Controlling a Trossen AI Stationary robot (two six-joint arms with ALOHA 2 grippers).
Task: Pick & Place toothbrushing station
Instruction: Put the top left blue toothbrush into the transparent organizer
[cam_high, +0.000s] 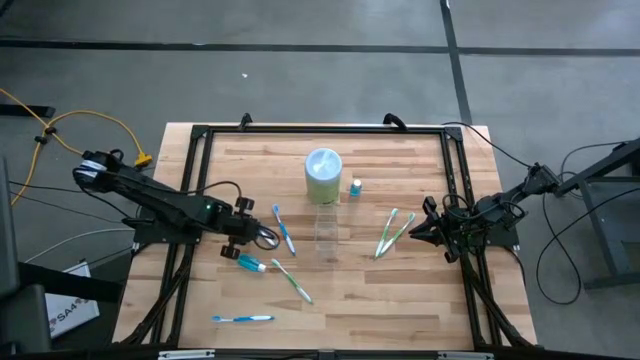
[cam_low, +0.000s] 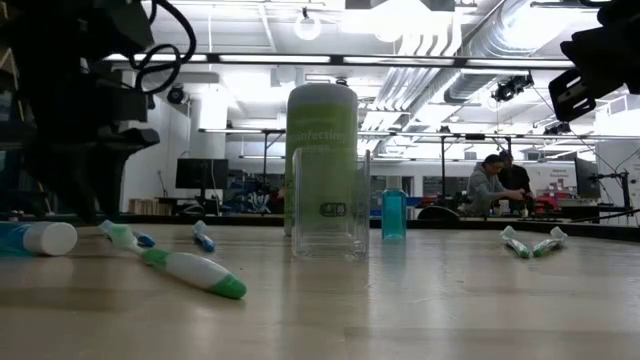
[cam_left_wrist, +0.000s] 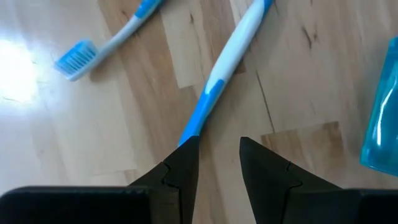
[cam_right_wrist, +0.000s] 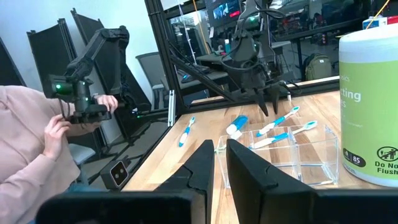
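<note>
My left gripper hangs half open and empty over a blue-and-white toothbrush near the tabletop's left edge. My right gripper waits nearly closed, empty, by the right edge. The clear divided box stands mid-table.

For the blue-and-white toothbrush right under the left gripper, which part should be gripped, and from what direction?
Probably the handle's mid-section, from straight above. The blue-and-white toothbrush lies flat on the table, so only its narrow sides offer purchase. The left gripper hangs over its blue end with fingers apart, already straddling the handle line.
</note>
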